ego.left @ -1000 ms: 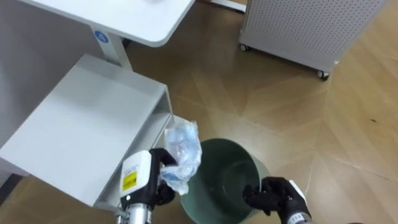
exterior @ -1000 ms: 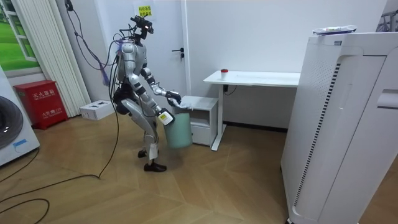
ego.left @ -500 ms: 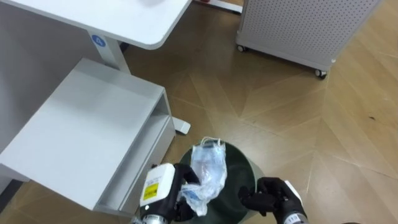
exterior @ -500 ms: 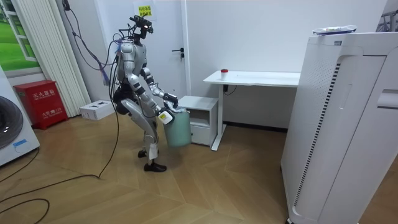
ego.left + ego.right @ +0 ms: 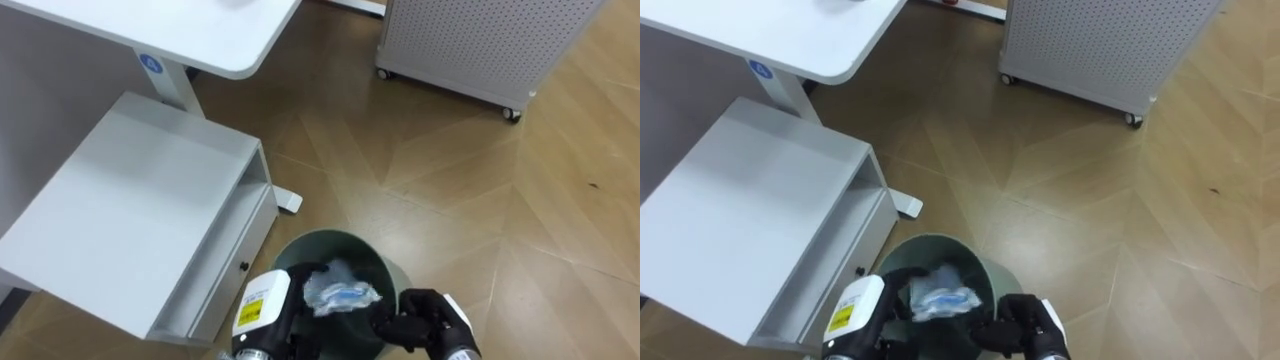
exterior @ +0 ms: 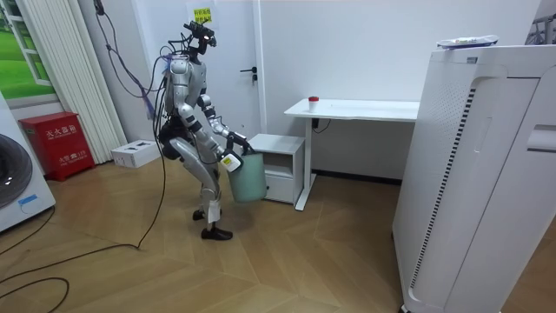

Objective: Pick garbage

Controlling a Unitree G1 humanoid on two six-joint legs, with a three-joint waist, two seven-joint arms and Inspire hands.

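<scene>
A crumpled clear-and-blue plastic bag (image 5: 340, 295) of garbage sits in the mouth of a dark green bin (image 5: 330, 238). My left hand (image 5: 287, 320) is at the bin's left rim, its dark fingers curled against the bag. On the bin's right rim my right hand (image 5: 420, 318) is curled round the edge and holds the bin up. In the room view I stand bent a little forward before the low white cabinet, with the green bin (image 6: 248, 180) held at waist height.
A low white cabinet (image 5: 130, 220) with a drawer stands close on my left, beside a white desk (image 5: 200, 30). A perforated white unit (image 5: 470, 40) on casters stands ahead. Bare wooden floor (image 5: 480, 200) lies to the right. A tall white appliance (image 6: 478, 174) fills the room view's right.
My left hand has carried the plastic bag from above the cabinet's edge to the right and down into the bin's mouth. The right hand has kept its hold on the rim.
</scene>
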